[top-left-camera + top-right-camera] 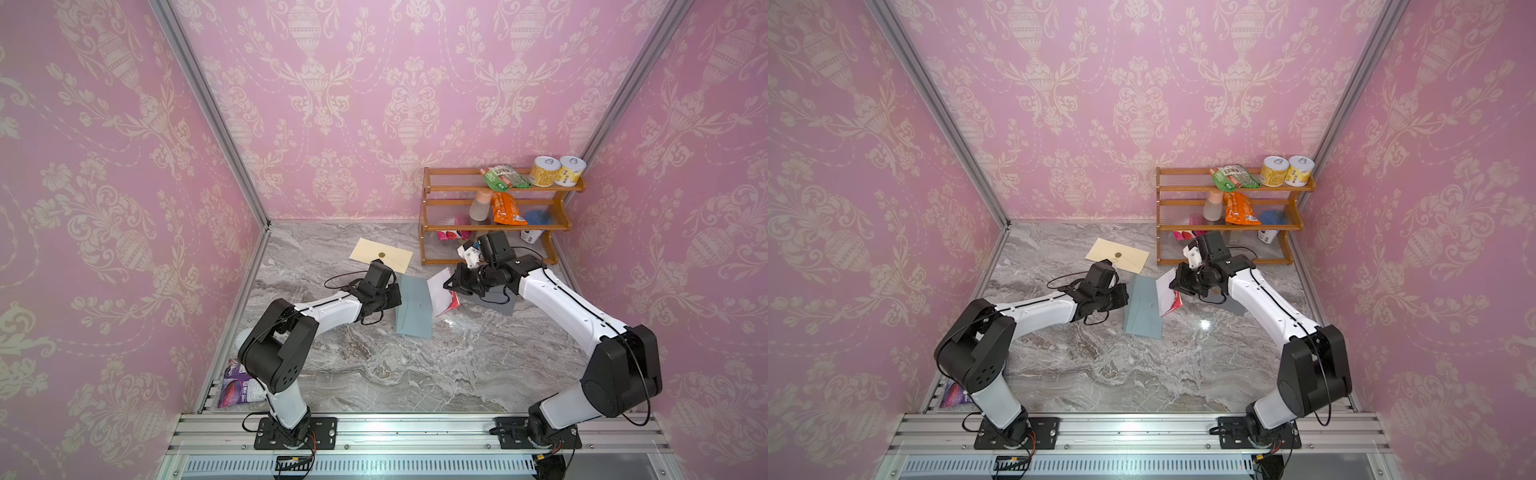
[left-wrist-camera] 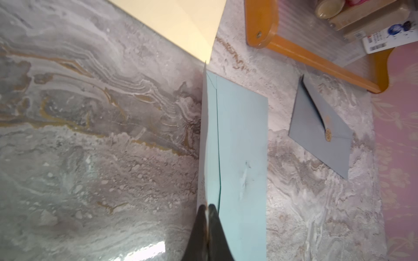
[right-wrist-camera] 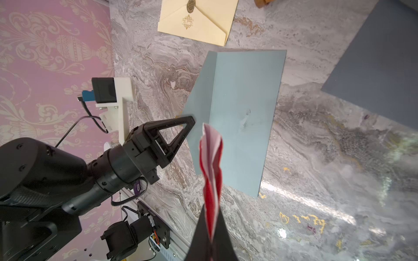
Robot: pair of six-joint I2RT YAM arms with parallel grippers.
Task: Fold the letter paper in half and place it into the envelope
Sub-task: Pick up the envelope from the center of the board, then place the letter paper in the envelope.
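One letter paper [image 3: 211, 158]: folded, white outside and red inside, somewhat twisted; it is held upright over the blue envelope's [image 1: 415, 307] edge on the right arm's side.
Right fingers [image 3: 222, 237]: closed on the paper's upper end.
Blue envelope: lies flat on the table [image 1: 415, 374], with its flap [image 2: 209, 135] raised along the long edge on the left arm's side.
Left fingers [image 2: 213, 218]: pinched shut on the flap's rim, holding it up.
Step in hand: most likely insertion, with the fold done and the pocket not yet entered.
Doing it well: hold the flap up and back so the mouth along its crease gapes. Carry the paper across to that crease, lower it nearly flat and lead with a straight edge. The twist could snag, so let go only when it is well inside.
Blue envelope's contents: nothing visible inside, and the mouth barely shows.
Cream envelope [image 1: 380, 255]: just beyond the blue envelope, flap sealed, contents hidden.
Grey envelope [image 2: 321, 126]: beside the blue envelope, toward the right arm, seal on its flap, contents hidden.
Wooden rack [image 1: 457, 188]: well beyond the blue envelope, holding two cans [image 1: 544, 171] on top and packets below.
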